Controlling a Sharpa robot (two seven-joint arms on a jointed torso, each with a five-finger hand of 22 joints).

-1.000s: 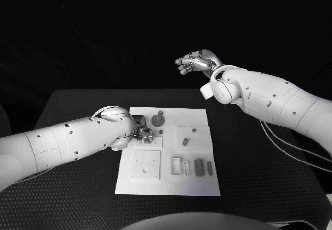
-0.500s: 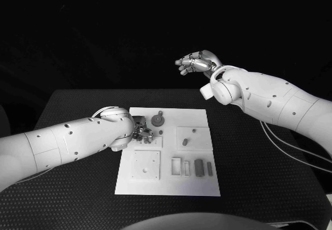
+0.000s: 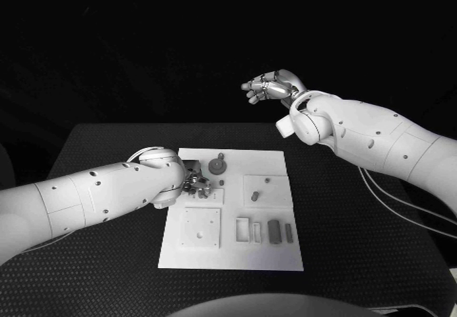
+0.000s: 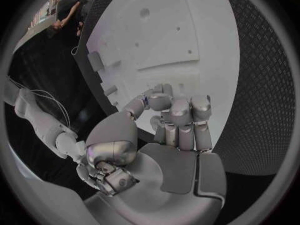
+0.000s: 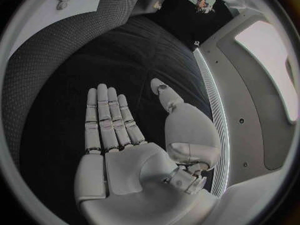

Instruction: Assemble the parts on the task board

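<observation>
- While I scan from the task board (image 3: 232, 257), my left hand (image 3: 196, 182) sits at its left edge, fingers curled; whether it grips a part, I cannot tell.
- Board centre: small part (image 3: 254, 195), likely light, rigid, slippery; pinch its sides.
- Beyond the board's far edge, right hand (image 3: 271, 86) raised, flat, empty.

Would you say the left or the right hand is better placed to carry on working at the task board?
Probably the left. The left hand is down at the task board among the parts; the right hand is raised beyond the table, flat and holding nothing.
</observation>
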